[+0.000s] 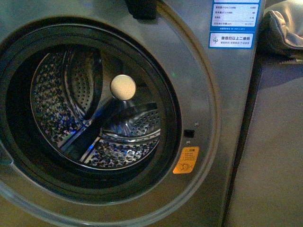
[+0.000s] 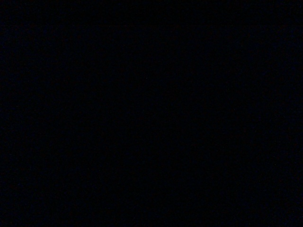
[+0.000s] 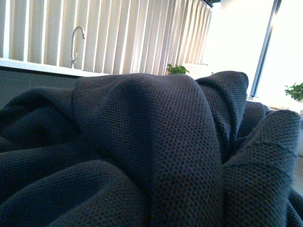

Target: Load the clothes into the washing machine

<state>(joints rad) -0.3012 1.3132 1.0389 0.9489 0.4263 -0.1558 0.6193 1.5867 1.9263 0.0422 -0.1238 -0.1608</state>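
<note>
The grey washing machine (image 1: 222,94) fills the front view, its round porthole open onto the perforated steel drum (image 1: 94,118). An orange warning sticker (image 1: 185,160) and a blue-white label (image 1: 234,21) sit on its front. No clothes show inside the drum. Neither arm shows in the front view. In the right wrist view a dark blue mesh-knit garment (image 3: 142,156) bunches up over the lower frame and hides my right gripper, which is shut on it. The left wrist view is dark and tells nothing.
A plain grey cabinet panel (image 1: 270,151) stands right of the machine, with a pale bundle of cloth (image 1: 284,28) on top. A dark fitting (image 1: 140,8) hangs at the machine's upper edge. The right wrist view shows vertical blinds (image 3: 132,38), a faucet (image 3: 75,45) and plants behind the garment.
</note>
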